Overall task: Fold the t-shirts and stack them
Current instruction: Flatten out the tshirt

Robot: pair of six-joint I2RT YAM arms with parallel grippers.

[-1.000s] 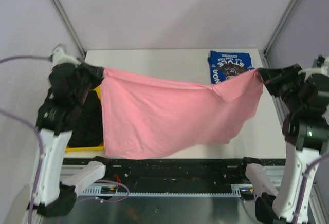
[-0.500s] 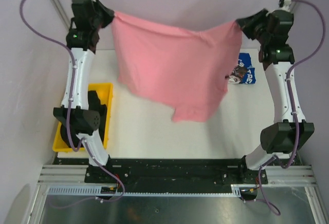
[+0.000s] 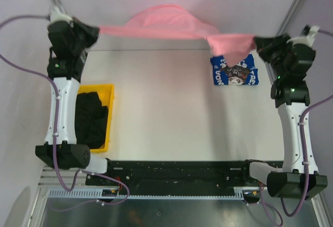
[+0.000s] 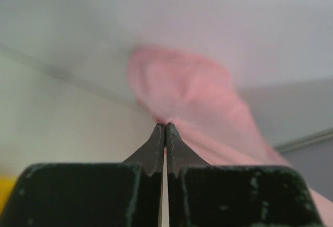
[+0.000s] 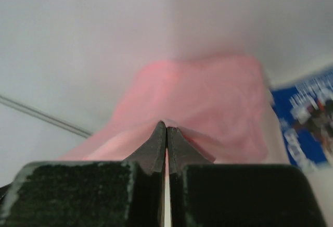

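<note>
While the broad white counter (image 3: pixel 166 107) lies flat, matt and hard below, the pink t-shirt (image 3: pixel 166 25) is held in the air along its far edge, stretched between the 2 arms. The step in hand appears to be spreading this garment before it is laid down for folding. The next move probably calls for lowering both ends together at equal tension, so that the cloth lands smooth on the middle of the counter, apart from the other things.

The pink cloth is thin, soft and plain. It bulges upward in a hump at its middle and is bunched near its right end. Both wrist views show it blurred.

At the left side of the counter stands the yellow bin (image 3: pixel 108 89), a rigid rectangular plastic box. It contains the black t-shirts (image 3: pixel 91 117), crumpled into 1 dark heap.

At the far right lies the blue t-shirt (image 3: pixel 234 71), folded into a compact rectangle, with white lettering and a dark graphic on top.

The left tool (image 4: pixel 165 126) has dark tapering fingers pinched together on 1 end of the pink cloth. The right tool (image 5: pixel 166 124) is clamped likewise on the other end.
</note>
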